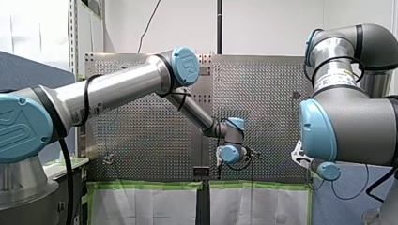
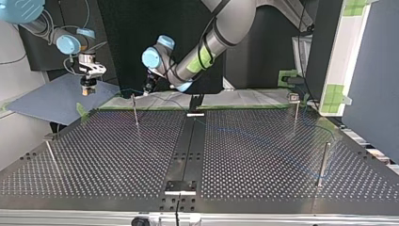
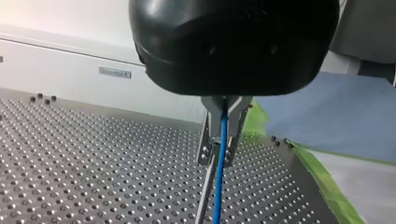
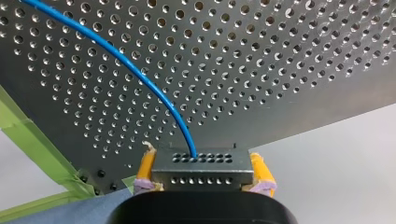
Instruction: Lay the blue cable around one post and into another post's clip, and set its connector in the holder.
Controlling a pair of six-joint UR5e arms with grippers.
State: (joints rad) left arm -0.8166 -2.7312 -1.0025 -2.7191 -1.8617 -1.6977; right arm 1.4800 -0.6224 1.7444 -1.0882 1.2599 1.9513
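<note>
Both clenching: left gripper [image 3: 217, 157] pinching blue cable [image 3: 219, 191], cable running past fingertips alongside post [image 3: 204, 198] just under it; right gripper [image 4: 201, 162] clamping connector [image 4: 205, 176].

In right hand [image 4: 201, 161], connector [image 4: 201, 172]; in left hand [image 3: 217, 158], cable [image 3: 218, 186], post [image 3: 204, 198] just beside.

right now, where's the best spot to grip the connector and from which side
By its two short ends, from behind, as my right hand holds it now. The connector is a flat metal block, the yellow pads sit on its ends, and the blue cable leaves the far face, so it runs free.
</note>
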